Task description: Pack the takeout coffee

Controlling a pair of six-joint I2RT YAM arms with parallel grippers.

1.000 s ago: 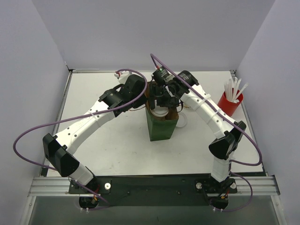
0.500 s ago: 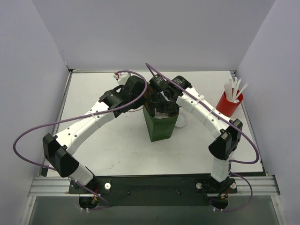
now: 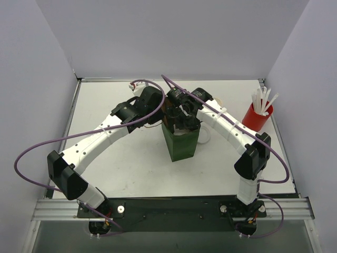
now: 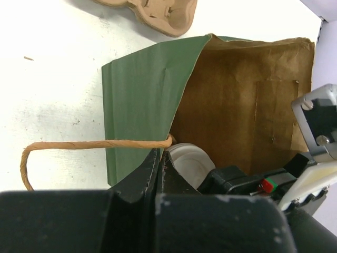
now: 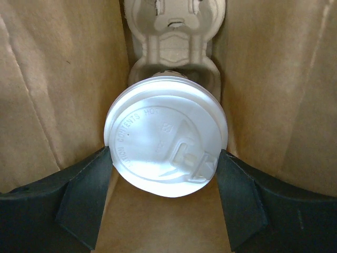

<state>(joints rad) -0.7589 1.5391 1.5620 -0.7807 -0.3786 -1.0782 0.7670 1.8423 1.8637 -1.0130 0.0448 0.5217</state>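
A white-lidded takeout cup (image 5: 166, 138) sits between the fingers of my right gripper (image 5: 164, 158), which is shut on it inside the green paper bag (image 3: 181, 143). Below the cup, on the bag's floor, lies a brown pulp carrier (image 5: 172, 31). In the top view the right gripper (image 3: 182, 122) is at the bag's mouth and hides the cup. My left gripper (image 4: 159, 157) is shut on the bag's rim (image 4: 174, 138) beside its paper handle (image 4: 79, 145). The cup's lid (image 4: 188, 161) shows just inside. The second cup is not clearly in view.
A red cup of white sticks (image 3: 258, 115) stands at the back right. Another pulp carrier (image 4: 152, 11) lies on the table behind the bag. A white curved rim (image 3: 204, 137) shows on the table just right of the bag.
My right gripper has moved down into the bag's mouth with the cup, so the lid no longer shows from above. The left gripper has kept its hold on the bag.
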